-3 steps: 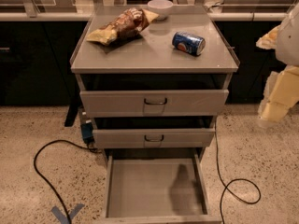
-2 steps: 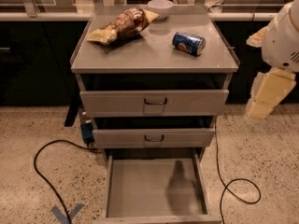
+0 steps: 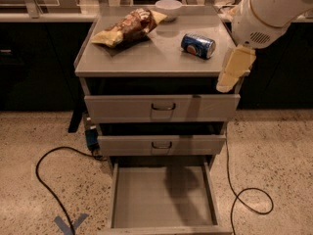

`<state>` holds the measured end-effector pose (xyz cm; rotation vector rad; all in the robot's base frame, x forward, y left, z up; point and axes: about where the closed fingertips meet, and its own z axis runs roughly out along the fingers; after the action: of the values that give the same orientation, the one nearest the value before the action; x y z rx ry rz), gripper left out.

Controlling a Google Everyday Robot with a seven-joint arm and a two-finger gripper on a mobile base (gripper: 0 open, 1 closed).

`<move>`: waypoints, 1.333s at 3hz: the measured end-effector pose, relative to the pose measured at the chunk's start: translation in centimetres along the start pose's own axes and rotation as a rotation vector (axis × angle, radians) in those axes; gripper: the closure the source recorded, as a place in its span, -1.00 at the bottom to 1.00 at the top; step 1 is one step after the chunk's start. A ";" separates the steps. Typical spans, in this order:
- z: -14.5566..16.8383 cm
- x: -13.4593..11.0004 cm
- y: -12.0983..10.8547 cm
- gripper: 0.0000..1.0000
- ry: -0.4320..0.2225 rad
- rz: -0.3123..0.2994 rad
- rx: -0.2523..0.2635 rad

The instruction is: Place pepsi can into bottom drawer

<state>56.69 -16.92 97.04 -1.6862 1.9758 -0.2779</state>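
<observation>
The only mark that can be made out is the round red, white and blue logo on the side of the pepsi can (image 3: pixel 198 45), which lies on its side at the right of the tabletop (image 3: pixel 156 60). No lettering on the can is legible. The chip bag (image 3: pixel 128 27) at the far left carries coloured print, but no word or brand can be read. The gripper (image 3: pixel 227 80), at the tabletop's near right corner, bears no visible writing.
</observation>
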 end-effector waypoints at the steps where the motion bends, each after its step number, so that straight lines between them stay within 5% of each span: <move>1: 3.4 -2.4 -4.1 -1.00 -0.059 0.000 0.013; 3: 9.9 -3.6 -10.0 -1.00 -0.142 0.106 -0.074; 4: 12.7 -2.8 -11.0 -1.00 -0.234 0.237 -0.154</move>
<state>72.83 -14.19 92.36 -1.4776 2.0336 0.1548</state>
